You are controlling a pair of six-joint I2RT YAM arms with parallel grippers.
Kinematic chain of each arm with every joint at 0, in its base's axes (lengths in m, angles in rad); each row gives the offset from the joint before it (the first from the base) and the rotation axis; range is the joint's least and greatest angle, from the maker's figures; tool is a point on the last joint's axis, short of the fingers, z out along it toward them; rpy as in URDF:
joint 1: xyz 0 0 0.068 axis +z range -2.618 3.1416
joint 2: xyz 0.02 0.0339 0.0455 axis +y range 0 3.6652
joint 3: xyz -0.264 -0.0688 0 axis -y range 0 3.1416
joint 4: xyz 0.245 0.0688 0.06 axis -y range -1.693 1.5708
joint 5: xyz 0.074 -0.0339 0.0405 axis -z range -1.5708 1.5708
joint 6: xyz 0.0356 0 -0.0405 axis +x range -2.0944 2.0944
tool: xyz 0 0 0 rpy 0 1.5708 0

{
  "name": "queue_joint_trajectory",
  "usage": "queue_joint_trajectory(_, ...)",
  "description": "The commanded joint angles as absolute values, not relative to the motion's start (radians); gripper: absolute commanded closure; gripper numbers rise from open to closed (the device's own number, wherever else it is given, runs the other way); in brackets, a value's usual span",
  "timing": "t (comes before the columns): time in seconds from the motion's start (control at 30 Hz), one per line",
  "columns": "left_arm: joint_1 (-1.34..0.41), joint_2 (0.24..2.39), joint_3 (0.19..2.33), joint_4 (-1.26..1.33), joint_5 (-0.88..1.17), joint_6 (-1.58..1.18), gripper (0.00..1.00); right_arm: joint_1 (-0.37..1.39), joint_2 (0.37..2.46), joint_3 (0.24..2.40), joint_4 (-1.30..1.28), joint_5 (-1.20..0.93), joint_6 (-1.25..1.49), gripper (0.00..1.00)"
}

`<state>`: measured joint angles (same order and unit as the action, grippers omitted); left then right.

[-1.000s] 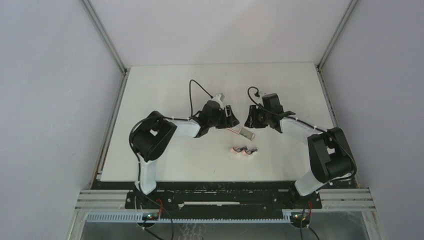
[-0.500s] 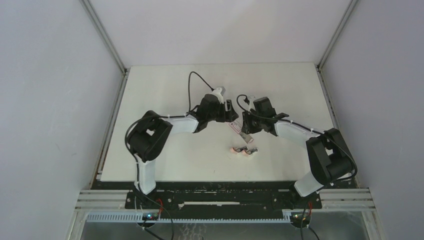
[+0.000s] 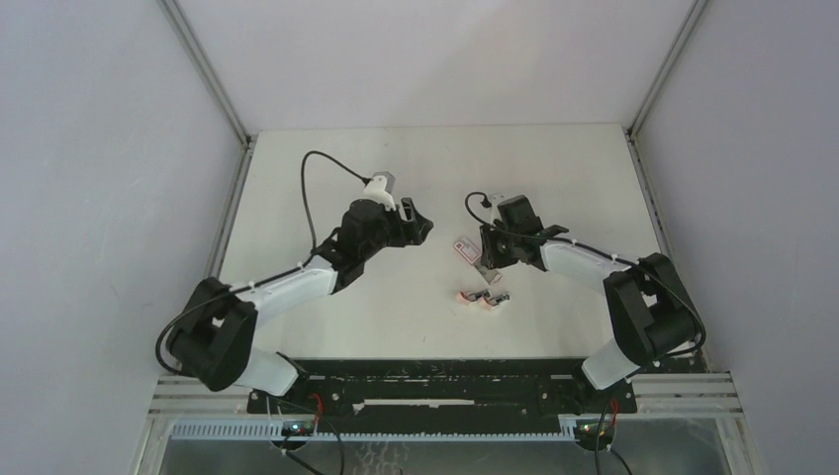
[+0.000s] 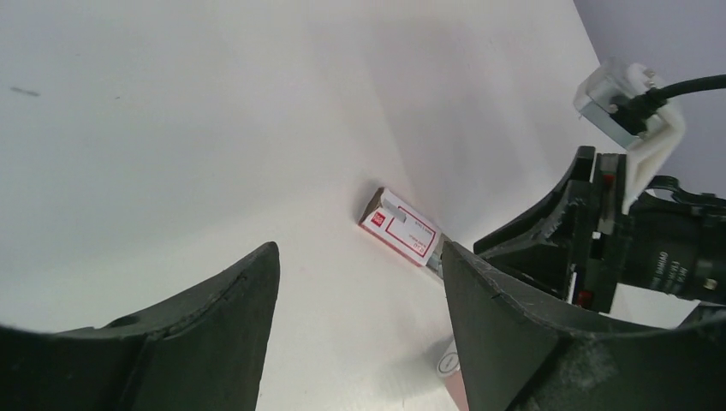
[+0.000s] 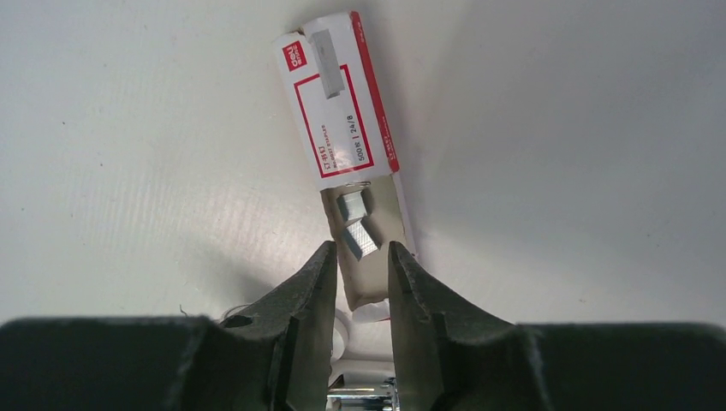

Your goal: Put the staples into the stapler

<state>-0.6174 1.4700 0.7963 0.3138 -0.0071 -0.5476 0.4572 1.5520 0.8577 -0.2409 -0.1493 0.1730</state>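
Observation:
The small staple box, white and pink with a red-framed label, lies flat on the table; it also shows in the top view and the left wrist view. Its inner tray is slid out, with two short grey staple blocks in it. My right gripper hovers over the tray's open end, jaws a narrow gap apart, holding nothing. My left gripper is open and empty, well left of the box. Two pink mini staplers lie just nearer than the box.
A stapler's metal and white parts show under my right fingers. A pink stapler end peeks by my left gripper's right finger. The right wrist and its camera stand close behind the box. White table with walls around.
My left arm has swung left and back, away from the box, which now lies free. My right gripper has moved in over the tray's open end.

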Motion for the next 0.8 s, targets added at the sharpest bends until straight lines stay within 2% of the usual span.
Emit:
queue_joint_trajectory(0.0, -0.609, 1.338, 0.739, 0.279, -0.057, -0.553, 0.27, 0.46, 1.567, 0.861, -0.252, -0.165, 0.167, 0.73)
queue_joint_trajectory(0.37, -0.601, 1.149, 0.698, 0.115, -0.148, -0.547, 0.26, 0.459, 1.624, 0.883, -0.256, -0.201, 0.185, 0.82)
queue_joint_trajectory(0.77, -0.595, 1.066, 0.663, 0.075, -0.187, -0.552, 0.26, 0.46, 1.632, 0.888, -0.262, -0.179, 0.193, 0.9)
